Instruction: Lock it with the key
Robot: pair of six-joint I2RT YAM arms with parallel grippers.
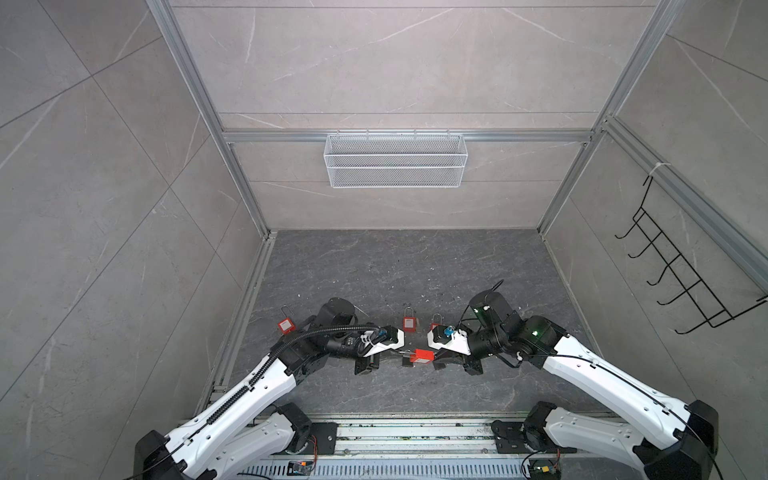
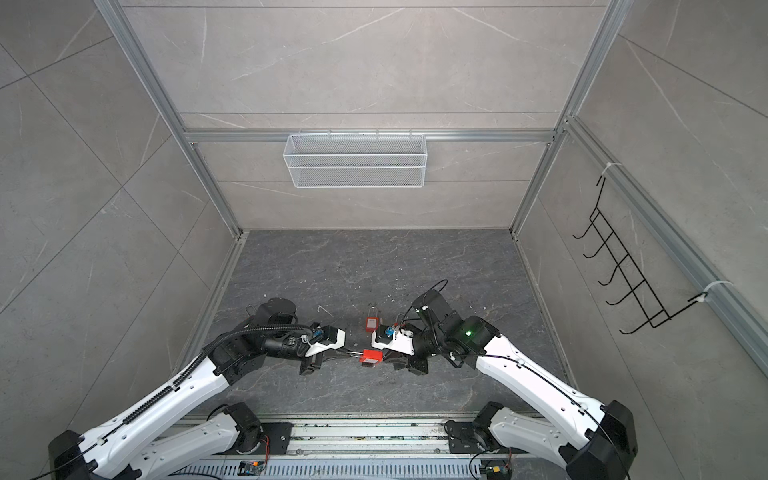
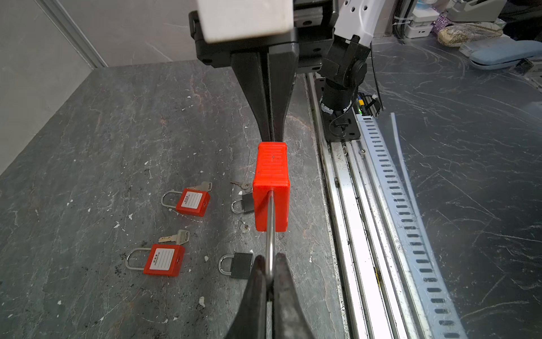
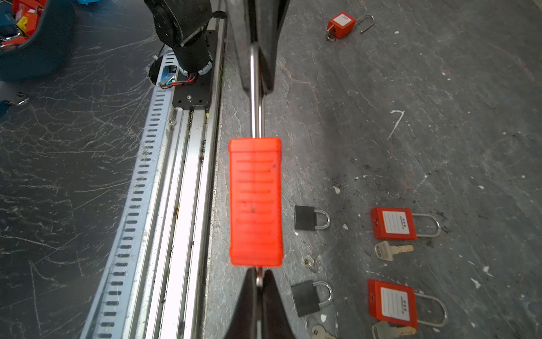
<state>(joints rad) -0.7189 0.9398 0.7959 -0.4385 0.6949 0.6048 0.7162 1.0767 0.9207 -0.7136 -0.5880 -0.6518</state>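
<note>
**Top views.** The held red padlock (image 1: 424, 356) is raised off the table (image 1: 395, 266) and lies sideways between the two arms. Its shackle end points toward the left arm. The left gripper (image 1: 399, 353) meets it at the shackle end and the right gripper (image 1: 435, 358) at the base end. Both grips are too small to read here. Spare red padlocks (image 1: 409, 323) lie on the table on the back-wall side of the held red padlock. One is just behind it, one is close by and partly hidden by the right gripper, and one is well apart, past the left arm.

**Left wrist.** The left gripper's fingers (image 3: 255, 293) are pressed together, pinching the bend of the steel shackle (image 3: 270, 232). The held red padlock's body runs straight away from them. At its far end the right gripper's fingers are closed tight against the base; what they hold is hidden. On the table to one side of the held red padlock lie two black padlocks (image 3: 240, 264), two spare red padlocks and loose keys (image 3: 176, 237).

**Right wrist.** The right gripper's fingers (image 4: 249, 302) are squeezed onto the silver head of the key (image 4: 259, 278), which sits at the base of the held red padlock. At the opposite end the shackle comes out of the body and runs into the left gripper's closed fingers
</note>
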